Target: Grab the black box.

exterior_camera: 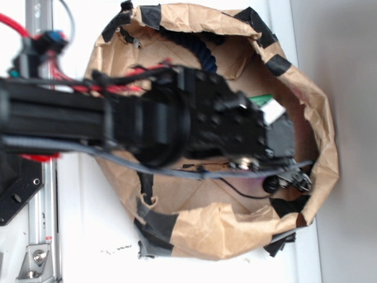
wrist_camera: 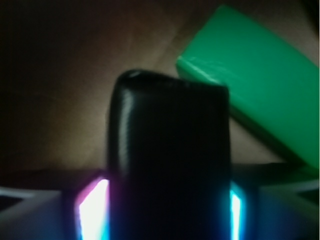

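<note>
Gripper (wrist_camera: 167,212): fingers (wrist_camera: 92,207) pressed against both sides of the small glossy black box (wrist_camera: 169,160); grasp step apparently made. Green rectangular block (wrist_camera: 260,90) just beyond, right. Next: lift straight clear.

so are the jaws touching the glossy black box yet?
Touching. In the wrist view the glossy black box fills the space between the jaws, its sides flush against the lit pads with no gap. The exterior view hides it behind the arm.

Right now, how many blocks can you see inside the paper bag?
2. The black box sits between the gripper fingers in the wrist view; the green block lies just behind it, to its right. The arm may hide others.
</note>
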You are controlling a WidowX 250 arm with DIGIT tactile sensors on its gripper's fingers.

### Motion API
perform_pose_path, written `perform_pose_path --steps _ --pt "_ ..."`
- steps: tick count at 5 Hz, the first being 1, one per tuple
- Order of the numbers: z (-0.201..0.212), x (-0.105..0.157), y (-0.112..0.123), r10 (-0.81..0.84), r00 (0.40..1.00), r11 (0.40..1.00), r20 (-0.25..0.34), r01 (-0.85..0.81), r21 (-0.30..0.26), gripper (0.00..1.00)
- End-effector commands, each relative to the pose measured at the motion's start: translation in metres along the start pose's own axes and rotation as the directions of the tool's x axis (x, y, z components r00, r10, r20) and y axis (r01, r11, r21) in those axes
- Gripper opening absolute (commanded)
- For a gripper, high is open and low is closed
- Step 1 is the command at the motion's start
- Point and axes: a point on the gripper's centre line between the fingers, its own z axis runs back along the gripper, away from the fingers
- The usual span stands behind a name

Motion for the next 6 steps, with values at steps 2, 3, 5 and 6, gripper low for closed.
perform_pose_path --steps 2,3,5,6 --pt "0.098 0.039 0.034 -0.42 0.907 0.901 0.032 0.421 -0.109 0.0" --pt "0.114 0.033 0.017 -0.678 0.725 0.732 0.117 0.681 0.027 0.0" --pt "0.12 0.021 0.02 -0.639 0.767 0.766 0.049 0.63 0.13 0.0" --pt "0.121 0.014 0.024 -0.608 0.792 0.78 -0.051 0.609 0.144 0.0"
